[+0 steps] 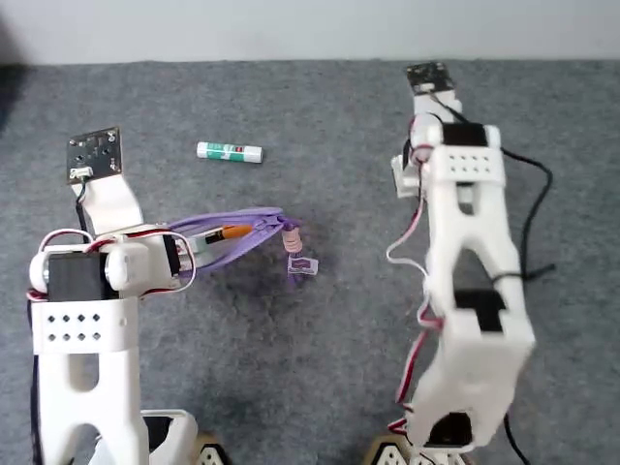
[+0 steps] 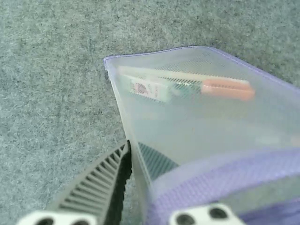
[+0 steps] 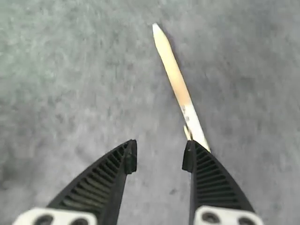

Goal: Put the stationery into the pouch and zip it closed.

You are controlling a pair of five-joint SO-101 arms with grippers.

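Left gripper (image 2: 133, 157): jaws pinched on one edge of the pouch (image 2: 197, 131), which is held out ahead of the left arm over the grey mat (image 1: 320, 368). Through the clear wall of the pouch, a pen with an orange cap (image 2: 227, 89) lies inside. Beside it is a white labelled item (image 2: 150, 88), possibly an eraser; the view is too soft to confirm. A small tag (image 1: 298, 260) hangs at the pouch's zip end.

Right gripper (image 3: 159, 152): jaws spread, gripping nothing, low over the mat. A pale pencil (image 3: 176, 79) lies flat on the mat, with its near end just beside one fingertip (image 3: 190, 154).

A glue stick (image 1: 230, 151) lies on the mat beyond the pouch, well apart from both grippers.
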